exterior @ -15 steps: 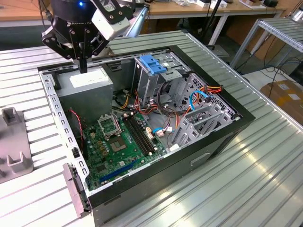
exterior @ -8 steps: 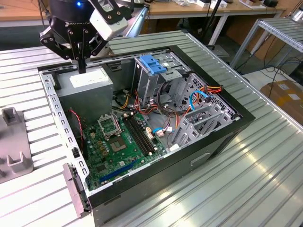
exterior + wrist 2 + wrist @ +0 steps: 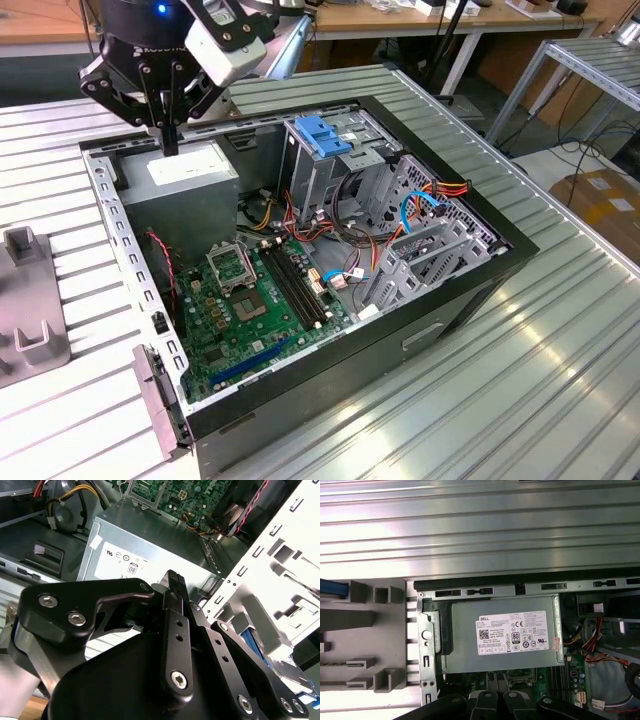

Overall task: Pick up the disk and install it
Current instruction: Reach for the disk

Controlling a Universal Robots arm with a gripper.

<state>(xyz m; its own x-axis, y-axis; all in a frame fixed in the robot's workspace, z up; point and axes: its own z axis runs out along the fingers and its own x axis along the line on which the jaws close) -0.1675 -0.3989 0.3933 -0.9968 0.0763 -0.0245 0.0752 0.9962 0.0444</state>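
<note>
The gripper (image 3: 170,148) hangs shut and empty, fingers pressed together, over the power supply (image 3: 185,170) in the open computer case (image 3: 470,290). A blue sliver, likely the disk (image 3: 331,588), sits in the grey holder (image 3: 365,630) on the bench (image 3: 560,360). It is outside the case toward the exterior view's left, its long edge pointing at the case wall. The supply's white label (image 3: 515,632) carries print.

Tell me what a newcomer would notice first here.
The open computer case on the ribbed metal table dominates the exterior view, its green motherboard exposed. The black hand hangs, shut and empty, over the grey power supply at the case's far corner on the exterior view's left. A bright blue bracket tops the drive cage.
</note>
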